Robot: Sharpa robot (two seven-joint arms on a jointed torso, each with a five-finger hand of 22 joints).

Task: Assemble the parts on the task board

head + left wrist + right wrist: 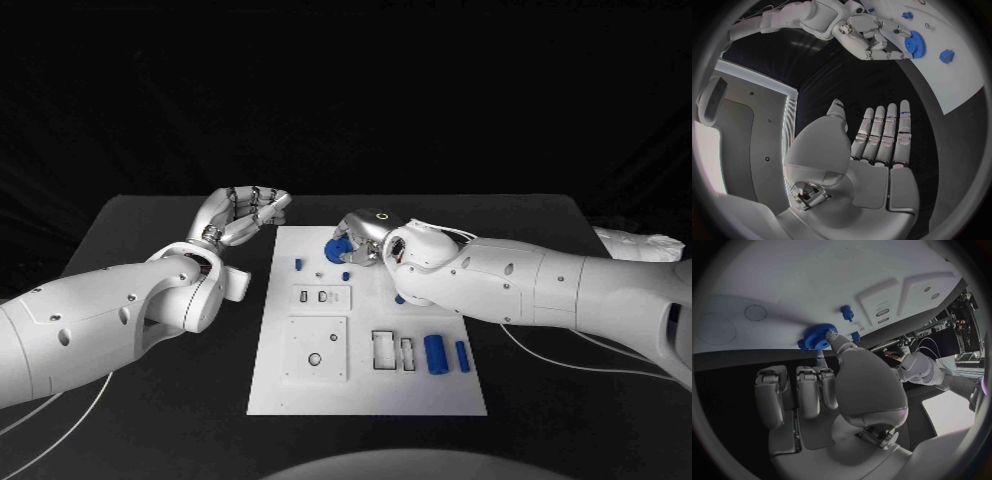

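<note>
The right hand (pixel 368 238) pinches a blue gear (pixel 338 250) on the board (pixel 361 385). The left hand (pixel 242 214) hovers beside it, fingers half curled, holding nothing. The right arm hides part of the board.

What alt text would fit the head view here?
The right hand holds a blue gear at the far end of the white board, which lies on a black table. The left hand hovers half open off the board's far left corner, and two blue cylinders lie near its right edge.

A white task board (pixel 361 395) lies flat on the table. A blue gear (pixel 338 250) sits at its far end. Two blue cylinders (pixel 436 354) lie near its right edge.
</note>
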